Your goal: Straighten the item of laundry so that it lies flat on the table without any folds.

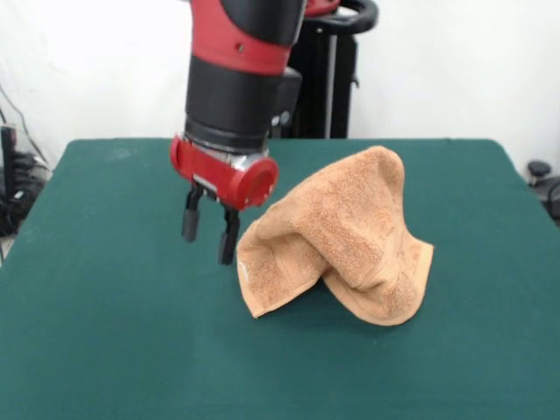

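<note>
Hanging above the table (105, 350) just left of the towel (337, 241) as you face the robot, your gripper (210, 234) has its two black fingers (190, 221) slightly apart with nothing between them, and they touch neither cloth nor felt. You see the towel lying near the middle of the green surface, crumpled and humped up into a peak at its far side, with one corner folded over toward the gripper and its lower edges spread on the table.
</note>
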You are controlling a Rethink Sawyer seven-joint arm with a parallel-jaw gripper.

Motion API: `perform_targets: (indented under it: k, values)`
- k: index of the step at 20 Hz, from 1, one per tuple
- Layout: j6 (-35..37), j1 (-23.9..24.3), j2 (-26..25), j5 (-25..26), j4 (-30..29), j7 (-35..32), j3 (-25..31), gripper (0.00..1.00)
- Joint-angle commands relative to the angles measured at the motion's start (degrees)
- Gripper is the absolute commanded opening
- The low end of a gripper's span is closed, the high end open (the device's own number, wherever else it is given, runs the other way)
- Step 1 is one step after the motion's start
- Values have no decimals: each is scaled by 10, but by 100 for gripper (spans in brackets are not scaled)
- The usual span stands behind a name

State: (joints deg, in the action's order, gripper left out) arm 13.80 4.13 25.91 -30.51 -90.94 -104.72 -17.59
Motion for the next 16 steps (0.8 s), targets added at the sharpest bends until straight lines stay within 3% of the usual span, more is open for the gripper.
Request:
perform_targets:
  k: [1,9,13,16]
  values:
    - [15,12,-17,9,-31,-73,130,100]
    - [49,61,16,-6,-87,-66,215,100]
    - [62,58,15,7,-77,-69,206,100]
    - [121,41,-5,29,-38,-63,172,100]
